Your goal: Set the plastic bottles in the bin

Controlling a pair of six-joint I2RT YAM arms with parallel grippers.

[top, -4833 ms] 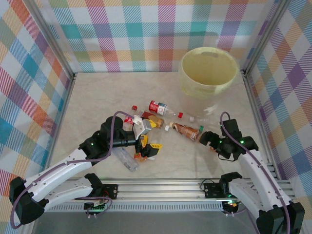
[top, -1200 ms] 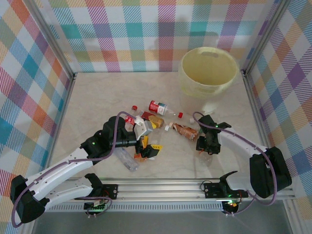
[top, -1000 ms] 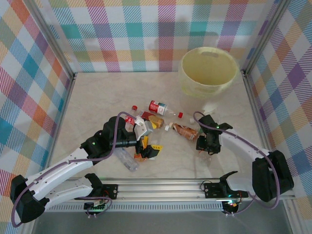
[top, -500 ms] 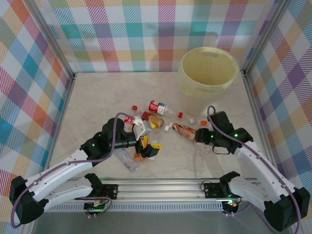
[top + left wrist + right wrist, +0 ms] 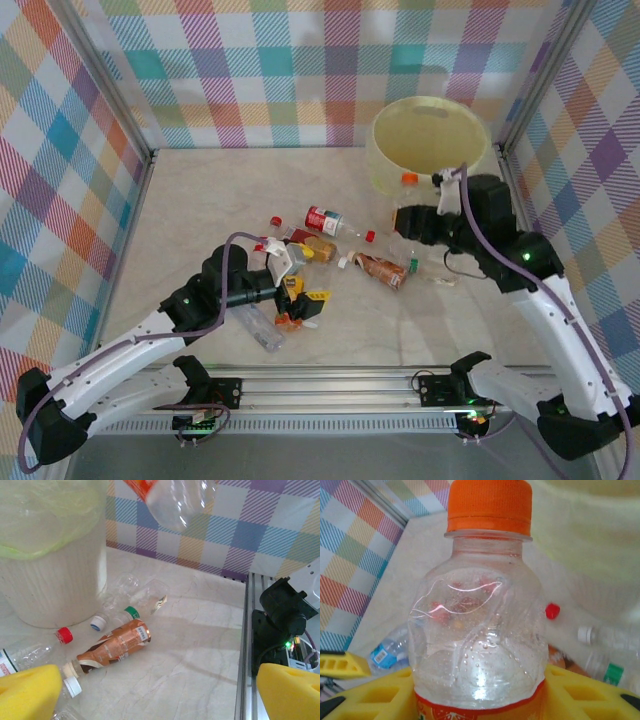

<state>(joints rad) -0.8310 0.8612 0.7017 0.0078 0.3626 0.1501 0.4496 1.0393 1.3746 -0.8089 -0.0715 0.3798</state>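
Bottle [image 5: 408, 207], orange-capped, raised from the pile [image 5: 335, 243] moments ago, hangs just beside the bin [image 5: 384, 160], pinched by the right gripper [image 5: 426, 226]; the drop looks close. Left gripper [image 5: 303, 297], fingers spread, hovers above the pile, well short of the bin.

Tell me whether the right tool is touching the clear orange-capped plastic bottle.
Touching. In the right wrist view the yellow pads of the right tool press against both sides of the clear orange-capped plastic bottle, with no gap.

Pale bin [image 5: 52, 587] at left, brown-labelled bottle [image 5: 117, 642] lying near it, claw [image 5: 160, 697] spread wide
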